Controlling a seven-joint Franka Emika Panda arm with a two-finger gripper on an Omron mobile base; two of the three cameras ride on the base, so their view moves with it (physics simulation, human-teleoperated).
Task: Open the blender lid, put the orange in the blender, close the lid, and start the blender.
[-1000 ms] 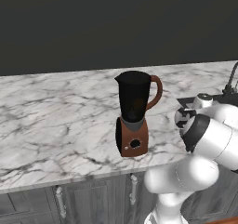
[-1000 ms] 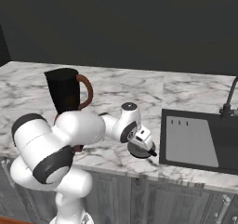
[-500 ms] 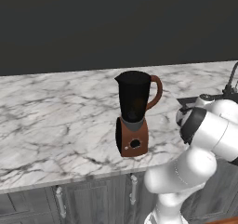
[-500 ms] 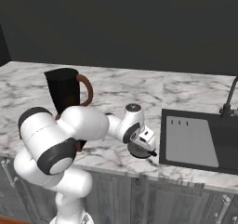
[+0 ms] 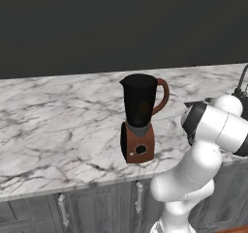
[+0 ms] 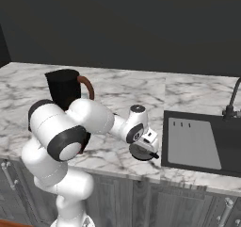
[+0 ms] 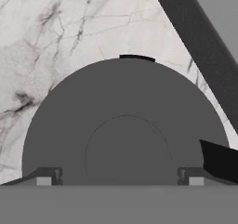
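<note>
The blender (image 5: 140, 116) stands upright on the marble counter, its dark jar uncapped at the top; in the right base view the blender (image 6: 66, 89) is partly behind my arm. The blender lid (image 7: 125, 125), a dark grey disc with a raised centre knob, lies flat on the counter directly under my hand, close to the sink rim. My gripper (image 7: 120, 179) is open, its fingertips (image 7: 44, 179) standing either side of the knob with gaps. From the right base view the gripper (image 6: 145, 151) hangs low near the counter's front edge. The orange shows faintly through the dark blender jar.
A dark sink basin (image 6: 197, 143) is set into the counter right of my hand, and its rim (image 7: 200, 42) crosses the hand view's upper right. A faucet (image 6: 233, 101) rises behind it. Cabinet doors with handles (image 5: 139, 196) run below the counter.
My arm's upper links have swung a little and the hand has sunk slightly over the lid. The blender has not moved.
</note>
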